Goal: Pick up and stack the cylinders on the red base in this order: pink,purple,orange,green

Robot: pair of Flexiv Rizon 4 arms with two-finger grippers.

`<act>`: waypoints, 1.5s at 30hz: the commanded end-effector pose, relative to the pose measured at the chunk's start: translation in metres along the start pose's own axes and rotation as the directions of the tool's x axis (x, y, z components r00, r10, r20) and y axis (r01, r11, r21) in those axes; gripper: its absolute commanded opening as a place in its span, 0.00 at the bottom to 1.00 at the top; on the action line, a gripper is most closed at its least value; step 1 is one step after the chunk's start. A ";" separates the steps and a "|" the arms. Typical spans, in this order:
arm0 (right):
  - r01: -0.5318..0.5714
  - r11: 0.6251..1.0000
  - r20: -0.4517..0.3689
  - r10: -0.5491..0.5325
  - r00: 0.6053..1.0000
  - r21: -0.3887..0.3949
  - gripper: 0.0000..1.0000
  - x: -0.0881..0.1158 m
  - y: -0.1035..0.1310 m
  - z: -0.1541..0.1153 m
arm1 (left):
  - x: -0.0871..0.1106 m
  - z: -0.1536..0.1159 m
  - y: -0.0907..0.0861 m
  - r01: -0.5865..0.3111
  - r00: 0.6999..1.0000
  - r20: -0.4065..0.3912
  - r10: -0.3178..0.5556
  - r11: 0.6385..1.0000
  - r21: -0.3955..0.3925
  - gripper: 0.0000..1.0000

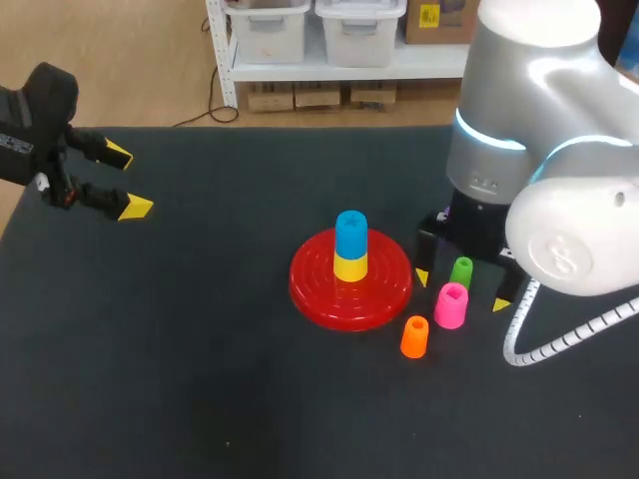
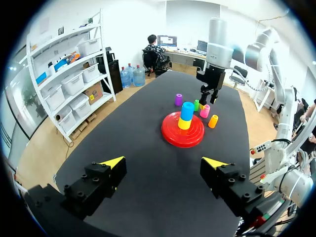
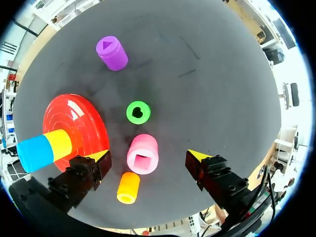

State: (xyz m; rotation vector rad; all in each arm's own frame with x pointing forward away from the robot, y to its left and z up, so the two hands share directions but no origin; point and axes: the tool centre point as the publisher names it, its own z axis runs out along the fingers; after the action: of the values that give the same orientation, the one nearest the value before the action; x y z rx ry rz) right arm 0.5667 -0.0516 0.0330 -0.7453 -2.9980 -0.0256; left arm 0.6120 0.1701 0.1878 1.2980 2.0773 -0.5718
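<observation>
Right claw (image 3: 148, 156) hangs wide open and empty over the pink cylinder (image 3: 142, 154). Left claw (image 2: 164, 162) gapes empty near the bench (image 1: 200, 379) edge. In the head view the right arm hides the purple cylinder (image 3: 112, 53).

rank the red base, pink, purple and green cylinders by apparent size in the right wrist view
1. red base
2. pink cylinder and purple cylinder look about alike, so unranked
3. green cylinder, smallest
</observation>
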 end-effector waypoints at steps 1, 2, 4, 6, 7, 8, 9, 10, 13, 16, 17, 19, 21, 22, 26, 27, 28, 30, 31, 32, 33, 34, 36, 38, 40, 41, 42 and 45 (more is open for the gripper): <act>0.009 1.000 0.003 -0.009 1.000 0.005 0.99 0.001 0.004 0.000 | 0.001 0.001 0.001 -0.001 1.000 0.002 0.001 1.000 0.001 1.00; 0.012 1.000 0.006 -0.012 1.000 0.007 0.97 0.002 0.004 0.000 | 0.001 0.001 0.001 -0.001 1.000 0.002 0.001 1.000 0.001 1.00; 0.021 1.000 0.012 -0.021 1.000 0.011 0.94 0.004 0.004 -0.001 | 0.001 0.001 0.001 -0.001 1.000 0.002 0.001 1.000 0.001 1.00; 0.031 0.999 0.020 -0.032 0.999 0.022 0.91 0.006 0.002 0.000 | 0.001 0.001 0.001 -0.001 1.000 0.002 0.001 1.000 0.001 1.00; 0.030 0.999 0.024 -0.031 0.999 0.033 0.88 0.006 0.001 0.002 | 0.001 0.001 0.001 -0.001 1.000 0.002 0.001 1.000 0.001 1.00; 0.026 0.999 0.020 -0.027 0.999 0.039 0.84 0.005 0.000 0.004 | 0.001 0.001 0.001 -0.001 1.000 0.002 0.001 1.000 0.001 1.00; 0.025 0.999 0.019 -0.026 0.999 0.040 0.80 0.005 -0.001 0.005 | 0.001 0.001 0.001 -0.001 1.000 0.002 0.001 1.000 0.001 1.00; 0.024 0.999 0.017 -0.024 1.000 0.041 0.71 0.005 -0.002 0.005 | 0.001 0.001 0.001 -0.001 1.000 0.002 0.001 1.000 0.001 1.00; 0.020 0.999 0.014 -0.021 1.000 0.046 0.67 0.004 -0.002 0.007 | 0.001 0.001 0.001 -0.001 1.000 0.002 0.001 1.000 0.001 1.00; 0.015 0.999 0.011 -0.015 1.000 0.047 0.69 0.003 -0.002 0.007 | 0.001 0.001 0.001 -0.001 1.000 0.002 0.001 1.000 0.001 1.00; 0.015 0.999 0.011 -0.015 1.000 0.047 0.68 0.003 -0.002 0.008 | 0.001 0.001 0.001 -0.001 1.000 0.002 0.001 1.000 0.001 1.00; 0.013 0.999 0.011 -0.013 1.000 0.043 0.65 0.002 0.000 0.007 | 0.001 0.001 0.001 -0.001 1.000 0.002 0.001 1.000 0.001 1.00; 0.013 0.999 0.011 -0.013 1.000 0.041 0.60 0.001 0.000 0.007 | 0.001 0.001 0.001 -0.001 1.000 0.002 0.001 1.000 0.001 1.00; 0.013 0.999 0.011 -0.014 1.000 0.039 0.57 0.001 0.001 0.007 | 0.001 0.001 0.001 -0.001 1.000 0.002 0.001 1.000 0.001 1.00; 0.019 0.999 0.009 -0.019 1.000 0.038 0.47 0.003 0.003 0.007 | 0.001 0.001 0.001 -0.001 1.000 0.002 0.001 1.000 0.001 1.00; 0.020 0.999 0.007 -0.020 1.000 0.039 0.44 0.004 0.003 0.007 | 0.001 0.001 0.001 -0.001 1.000 0.002 0.001 1.000 0.001 1.00; 0.021 0.999 0.006 -0.021 1.000 0.039 0.38 0.004 0.004 0.008 | 0.001 0.001 0.001 -0.001 1.000 0.002 0.001 1.000 0.001 1.00; 0.022 0.999 0.004 -0.022 1.000 0.040 0.31 0.005 0.004 0.008 | 0.001 0.001 0.001 -0.001 1.000 0.002 0.001 1.000 0.001 1.00; 0.022 0.999 0.003 -0.023 1.000 0.041 0.24 0.005 0.004 0.008 | 0.001 0.001 0.001 -0.001 1.000 0.002 0.001 1.000 0.001 1.00; 0.021 0.999 0.004 -0.021 1.000 0.045 0.16 0.005 0.004 0.008 | 0.001 0.001 0.001 -0.001 1.000 0.002 0.001 1.000 0.001 1.00; 0.018 0.999 0.004 -0.018 1.000 0.047 0.02 0.006 0.004 0.008 | 0.001 0.001 0.001 -0.001 1.000 0.002 0.001 1.000 0.001 1.00; 0.016 0.999 0.005 -0.016 1.000 0.049 0.00 0.005 0.003 0.006 | 0.001 0.001 0.001 -0.001 1.000 0.002 0.001 1.000 0.001 1.00; 0.012 0.999 0.012 -0.013 1.000 0.053 0.00 0.004 0.004 -0.002 | 0.001 0.001 0.001 -0.001 1.000 0.002 0.001 1.000 0.001 1.00; 0.007 0.998 0.017 -0.008 1.000 0.055 0.00 0.003 0.006 -0.015 | 0.001 0.001 0.001 -0.001 1.000 0.002 0.001 1.000 0.001 1.00; 0.000 0.999 0.026 -0.002 1.000 0.050 0.00 0.001 0.009 -0.034 | 0.001 0.001 0.001 -0.001 1.000 0.002 0.001 1.000 0.001 1.00; 0.000 0.999 0.030 -0.001 1.000 0.040 0.00 0.000 0.011 -0.044 | 0.001 0.001 0.001 -0.001 1.000 0.002 0.001 1.000 0.001 1.00; 0.005 1.000 0.035 -0.006 0.999 0.028 0.00 0.000 0.014 -0.055 | 0.001 0.001 0.001 -0.001 1.000 0.002 0.001 1.000 0.001 1.00; 0.013 1.000 0.037 -0.014 0.999 0.008 0.00 -0.002 0.028 -0.083 | 0.001 0.001 0.001 -0.001 1.000 0.002 0.001 1.000 0.001 1.00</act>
State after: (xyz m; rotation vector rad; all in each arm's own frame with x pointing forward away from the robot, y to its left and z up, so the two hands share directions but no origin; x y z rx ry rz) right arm 0.5841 -0.0317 0.0835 -0.7389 -3.0442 -0.0035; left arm 0.6120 0.1701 0.1878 1.2980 2.0773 -0.5719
